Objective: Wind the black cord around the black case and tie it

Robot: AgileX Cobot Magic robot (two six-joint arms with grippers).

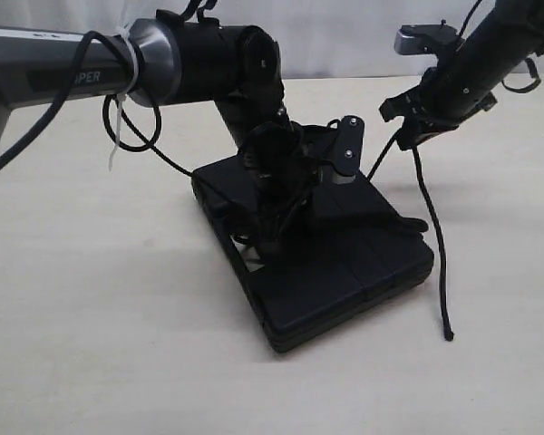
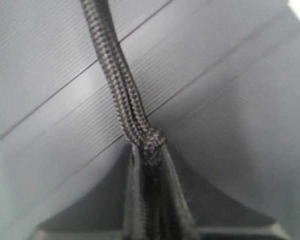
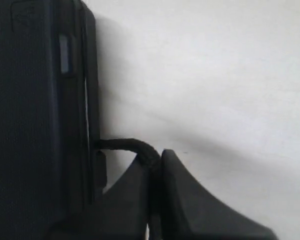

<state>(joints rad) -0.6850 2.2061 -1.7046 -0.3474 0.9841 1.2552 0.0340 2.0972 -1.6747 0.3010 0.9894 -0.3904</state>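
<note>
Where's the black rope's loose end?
In the exterior view, the black cord hangs from the right gripper, its end on the table right of the black case.

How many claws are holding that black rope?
2. The left claw pinches the black cord over the black case; the right claw grips it just off the case's edge.
</note>
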